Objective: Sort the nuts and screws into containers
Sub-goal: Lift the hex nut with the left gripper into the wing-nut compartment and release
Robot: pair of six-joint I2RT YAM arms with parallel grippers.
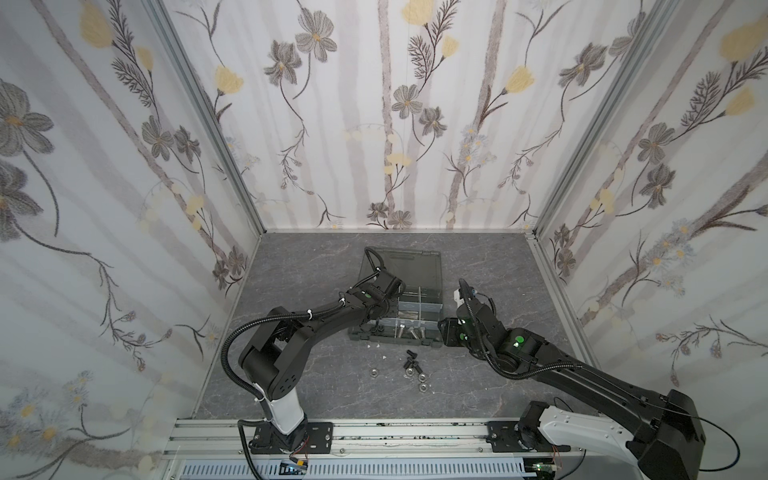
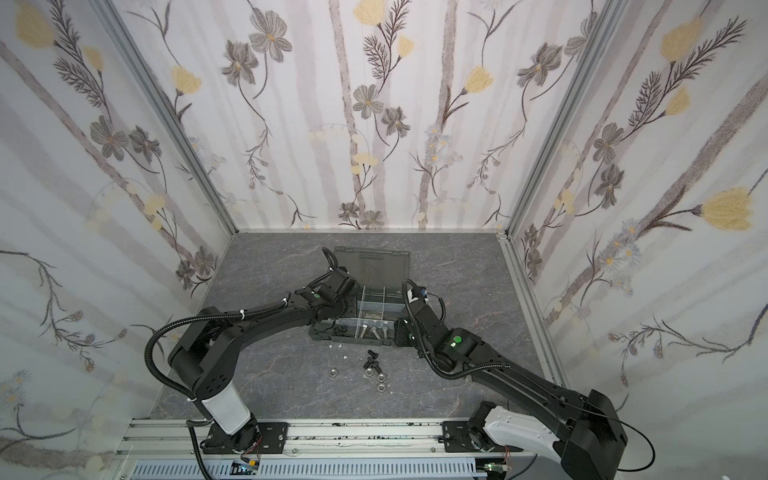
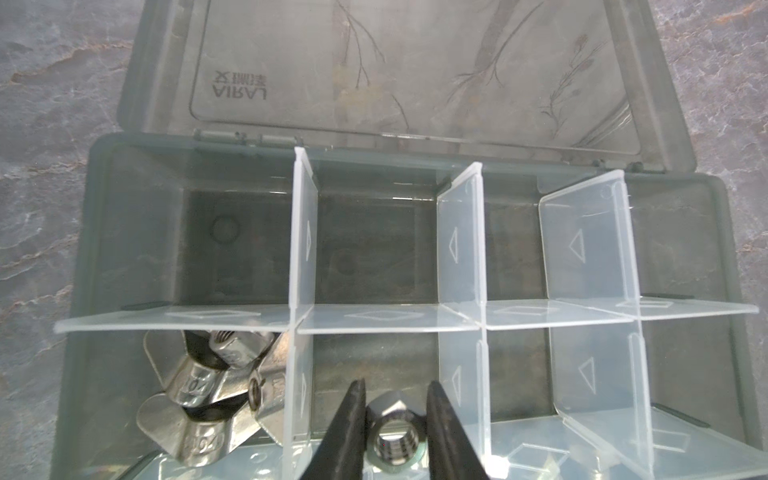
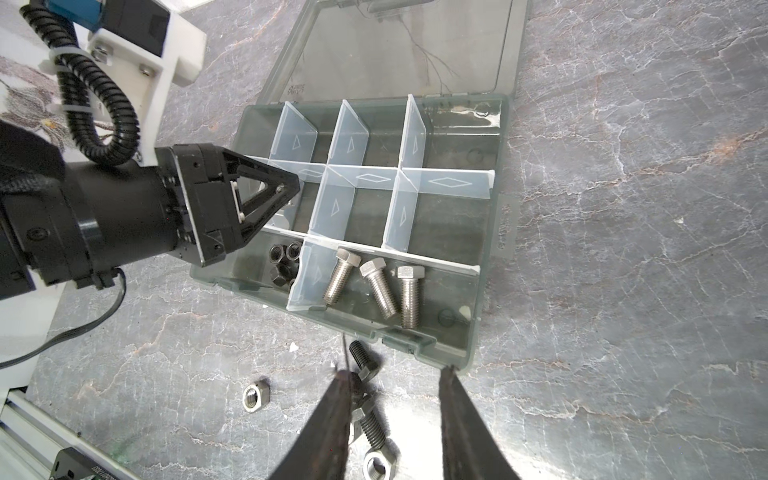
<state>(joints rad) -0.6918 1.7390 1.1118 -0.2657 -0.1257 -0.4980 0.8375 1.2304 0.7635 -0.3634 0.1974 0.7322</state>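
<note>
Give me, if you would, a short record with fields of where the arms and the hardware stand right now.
case: organiser case, lid open
left gripper: over a middle-row compartment, fingers either side of a silver hex nut; grip unclear
right gripper: open, empty, above the table near the case's front edge
sorted: three silver bolts, black nuts, wing nuts, each kind in its own compartment
loose on table: black bolts, silver nuts
</note>
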